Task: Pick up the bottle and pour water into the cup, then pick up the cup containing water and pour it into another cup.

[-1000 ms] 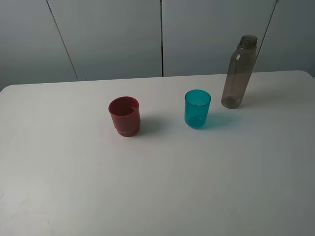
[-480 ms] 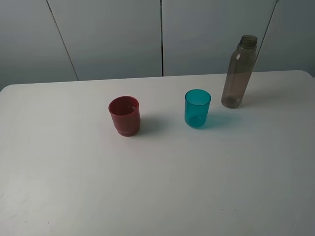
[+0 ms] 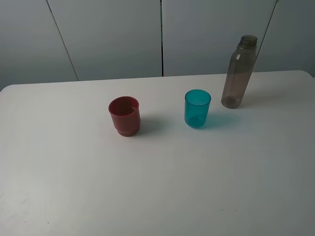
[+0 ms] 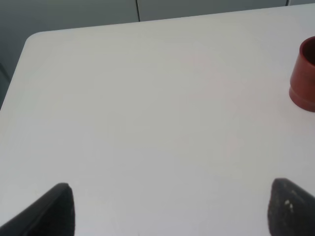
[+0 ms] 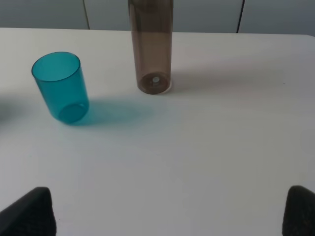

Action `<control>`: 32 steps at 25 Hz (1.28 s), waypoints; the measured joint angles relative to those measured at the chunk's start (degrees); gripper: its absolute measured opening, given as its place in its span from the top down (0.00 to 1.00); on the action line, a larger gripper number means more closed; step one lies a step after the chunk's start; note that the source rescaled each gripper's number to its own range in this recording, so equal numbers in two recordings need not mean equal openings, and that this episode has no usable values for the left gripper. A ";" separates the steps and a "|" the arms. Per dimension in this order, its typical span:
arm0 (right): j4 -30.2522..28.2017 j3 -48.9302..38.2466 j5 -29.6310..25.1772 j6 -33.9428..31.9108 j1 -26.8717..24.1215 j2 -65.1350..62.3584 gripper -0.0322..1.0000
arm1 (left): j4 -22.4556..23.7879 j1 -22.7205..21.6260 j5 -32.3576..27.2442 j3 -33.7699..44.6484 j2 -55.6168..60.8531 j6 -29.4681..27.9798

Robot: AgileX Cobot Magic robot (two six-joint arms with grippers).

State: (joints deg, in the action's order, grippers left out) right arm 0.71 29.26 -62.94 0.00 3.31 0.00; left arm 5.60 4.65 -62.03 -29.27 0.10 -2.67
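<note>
The tall smoky grey-brown bottle (image 3: 239,72) stands uncapped at the back right of the white table (image 3: 157,187); the right wrist view shows its lower part (image 5: 151,46). The teal cup (image 3: 197,108) stands upright left of it, also in the right wrist view (image 5: 61,87). The red cup (image 3: 124,115) stands upright further left; its edge shows in the left wrist view (image 4: 305,76). My left gripper (image 4: 170,209) is open over bare table, well short of the red cup. My right gripper (image 5: 170,211) is open, empty, short of the bottle. Neither gripper shows in the high view.
Grey wall panels (image 3: 162,34) stand behind the table's far edge. The table's left corner and edge show in the left wrist view (image 4: 29,42).
</note>
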 joint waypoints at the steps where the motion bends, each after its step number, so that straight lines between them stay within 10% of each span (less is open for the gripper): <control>1: -0.11 0.00 0.14 0.00 -0.53 0.04 0.00 | 0.00 0.00 0.00 0.00 0.00 0.00; 32: -1.03 0.00 0.13 0.00 -1.60 -0.05 0.00 | 0.00 0.00 0.00 0.00 0.00 0.00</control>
State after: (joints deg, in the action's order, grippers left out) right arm -0.32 29.26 -62.81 0.00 1.71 -0.05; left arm 5.60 4.65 -62.03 -29.27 0.10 -2.67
